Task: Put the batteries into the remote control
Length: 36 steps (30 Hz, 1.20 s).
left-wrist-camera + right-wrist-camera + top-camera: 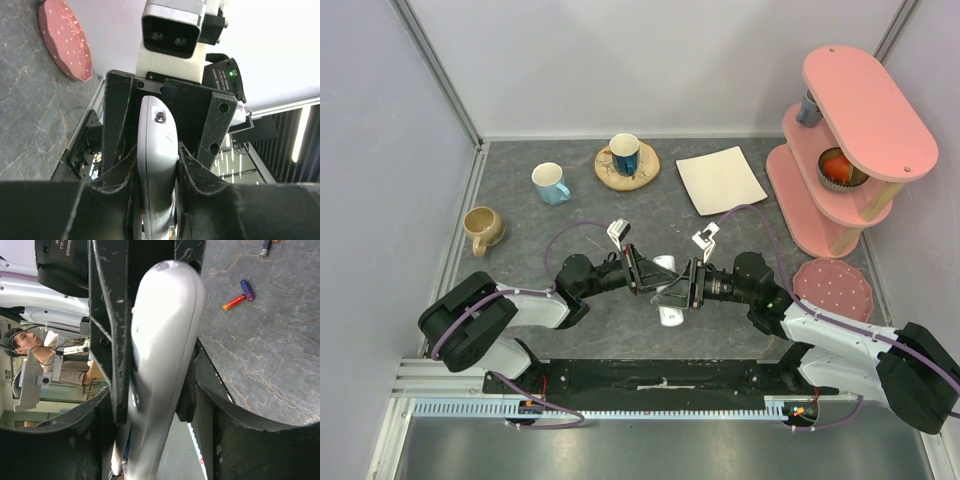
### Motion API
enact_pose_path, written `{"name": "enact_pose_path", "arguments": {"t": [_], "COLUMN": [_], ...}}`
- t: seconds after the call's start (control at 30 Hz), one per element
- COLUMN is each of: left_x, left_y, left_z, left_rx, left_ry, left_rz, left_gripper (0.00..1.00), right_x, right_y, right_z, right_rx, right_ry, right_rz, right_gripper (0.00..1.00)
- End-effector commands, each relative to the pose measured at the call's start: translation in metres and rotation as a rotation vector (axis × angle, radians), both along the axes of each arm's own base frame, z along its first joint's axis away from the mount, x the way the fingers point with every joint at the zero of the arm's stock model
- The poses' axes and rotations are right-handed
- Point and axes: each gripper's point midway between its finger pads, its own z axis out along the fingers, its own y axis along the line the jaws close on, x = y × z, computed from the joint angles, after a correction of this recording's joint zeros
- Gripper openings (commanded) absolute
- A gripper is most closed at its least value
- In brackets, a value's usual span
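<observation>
- Grey marbled table (520,255); plain pale walls (650,60) with metal framing.
- Remote control (165,325): smooth white plastic, rounded end, held above mid-table between both arms.
- Left gripper (156,167) is clenched on the remote.
- Right gripper (152,407) straddles it; cannot tell whether it is gripping.
- Two batteries (240,296), orange and purple, lie on the table away from both grippers.

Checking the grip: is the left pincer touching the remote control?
Touching. In the left wrist view, the left pincer clamps the remote control on both sides.
</observation>
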Motion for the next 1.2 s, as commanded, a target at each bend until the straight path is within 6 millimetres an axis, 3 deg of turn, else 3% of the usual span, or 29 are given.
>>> {"name": "enact_pose_path", "arguments": {"t": [0.0,0.53,0.73,1.17], "left_x": [-0.028,-0.021,-0.020,-0.016], "left_y": [0.020,0.019,0.017,0.022], "left_z": [0.085,0.092,0.085,0.082], "left_rx": [-0.308,-0.320,-0.304,-0.293], "left_ry": [-0.282,-0.297,-0.285,-0.283], "left_rz": [-0.026,-0.014,-0.020,-0.004], "left_gripper": [0.02,0.02,0.02,0.02], "right_x": [0.005,-0.010,-0.008,-0.010], "right_y": [-0.003,-0.014,-0.012,-0.014], "right_z": [0.001,-0.010,-0.002,0.012], "right_rx": [-0.011,-0.040,-0.025,0.011], "right_ry": [-0.038,-0.024,-0.034,-0.059], "right_rz": [-0.025,-0.007,-0.011,-0.009], "right_gripper": [0.69,0.67,0.75,0.73]}}
